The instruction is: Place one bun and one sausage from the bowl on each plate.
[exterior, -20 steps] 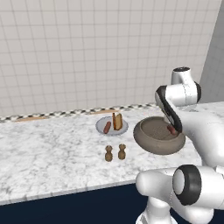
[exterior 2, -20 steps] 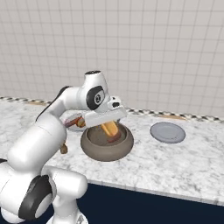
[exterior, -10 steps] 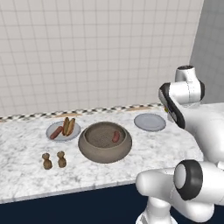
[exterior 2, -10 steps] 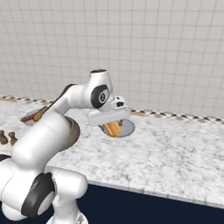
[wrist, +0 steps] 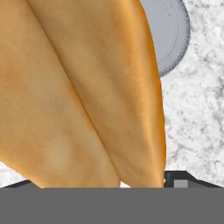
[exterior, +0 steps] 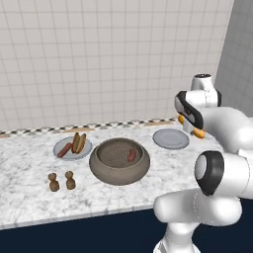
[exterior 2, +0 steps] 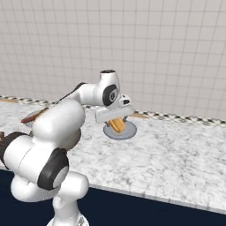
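Note:
My gripper (exterior 2: 115, 119) is shut on a golden bun (exterior 2: 117, 125) and holds it just above an empty grey plate (exterior 2: 126, 132). The hand view shows the bun (wrist: 87, 87) up close, with the plate's rim (wrist: 173, 39) behind it at the upper right. From the left base view the gripper (exterior: 190, 126) with the bun (exterior: 199, 132) is at the right of that plate (exterior: 171, 139). The brown bowl (exterior: 119, 168) holds one sausage (exterior: 132, 155). The other plate (exterior: 69, 152) carries a bun (exterior: 79, 142) and a sausage (exterior: 64, 150).
Two small brown shakers (exterior: 62, 181) stand in front of the left plate near the counter's front edge. The marble counter (exterior 2: 176, 150) runs on to the right of the plate. A tiled wall (exterior: 99, 59) closes the back.
The base has driven to the right, so both base views have shifted. The arm has carried the bun from above the bowl over to the right plate.

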Tool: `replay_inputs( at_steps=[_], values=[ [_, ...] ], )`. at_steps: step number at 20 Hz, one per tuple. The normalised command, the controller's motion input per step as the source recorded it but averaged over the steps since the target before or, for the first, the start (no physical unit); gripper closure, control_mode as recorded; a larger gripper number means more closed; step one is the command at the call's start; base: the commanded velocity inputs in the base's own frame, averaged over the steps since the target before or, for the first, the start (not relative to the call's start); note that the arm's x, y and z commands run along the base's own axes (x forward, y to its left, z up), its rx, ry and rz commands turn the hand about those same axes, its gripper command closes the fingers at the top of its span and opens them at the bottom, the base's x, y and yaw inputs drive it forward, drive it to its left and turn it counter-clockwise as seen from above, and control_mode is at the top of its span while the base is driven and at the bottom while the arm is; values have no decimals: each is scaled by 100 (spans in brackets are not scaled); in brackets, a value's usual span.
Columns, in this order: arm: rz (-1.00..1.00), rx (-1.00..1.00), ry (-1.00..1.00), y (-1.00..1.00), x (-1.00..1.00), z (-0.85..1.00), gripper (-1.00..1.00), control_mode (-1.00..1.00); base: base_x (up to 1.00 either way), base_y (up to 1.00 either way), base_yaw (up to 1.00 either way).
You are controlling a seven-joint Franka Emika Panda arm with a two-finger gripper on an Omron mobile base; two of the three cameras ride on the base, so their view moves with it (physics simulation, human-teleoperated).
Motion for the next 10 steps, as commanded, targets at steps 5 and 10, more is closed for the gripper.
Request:
replay_inputs(
  at_steps=[5, 10],
  values=[
    [9, 4, 10, 0, 100, -71, 100, -100, 0, 0, 0],
    [3, 1, 3, 3, 99, -52, 100, -100, 0, 0, 0]
  ],
)
